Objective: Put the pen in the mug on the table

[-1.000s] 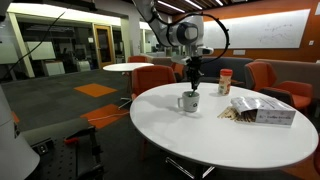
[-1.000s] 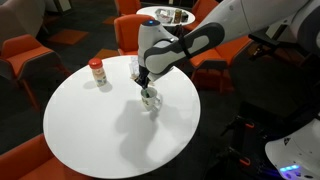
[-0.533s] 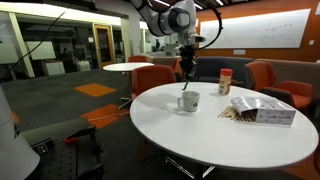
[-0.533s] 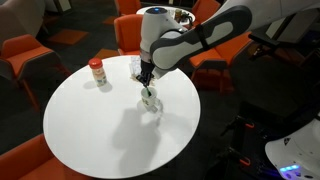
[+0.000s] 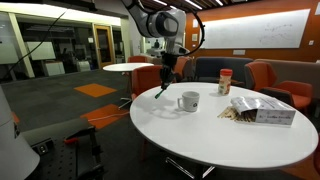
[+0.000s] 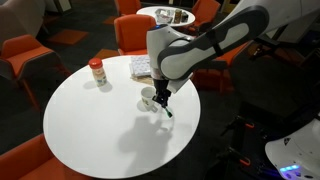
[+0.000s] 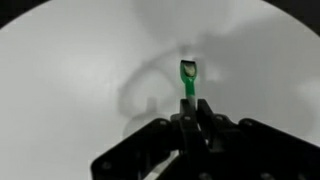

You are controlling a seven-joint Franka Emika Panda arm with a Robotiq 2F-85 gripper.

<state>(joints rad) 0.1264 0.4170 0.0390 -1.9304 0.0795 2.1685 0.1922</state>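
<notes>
Wrist view: gripper [image 7: 190,112] clenched on the pen [image 7: 188,86], green tip jutting forward above the white table [image 7: 70,80]; in an exterior view, pen held just left of the mug [image 5: 189,100], outside it; orange-lidded canister [image 5: 225,81] farther back.

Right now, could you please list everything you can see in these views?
pen: one, green end showing, held in the gripper above the table
mug: one, white, on the table beside the pen
canister: one, pale with an orange-red lid, on the table apart from the mug
packet: one, pale grey, on the table
table: one, white, round
smaller tables: two, white, farther back
chairs: several, orange, around the tables
gripper: one, dark, shut on the pen
</notes>
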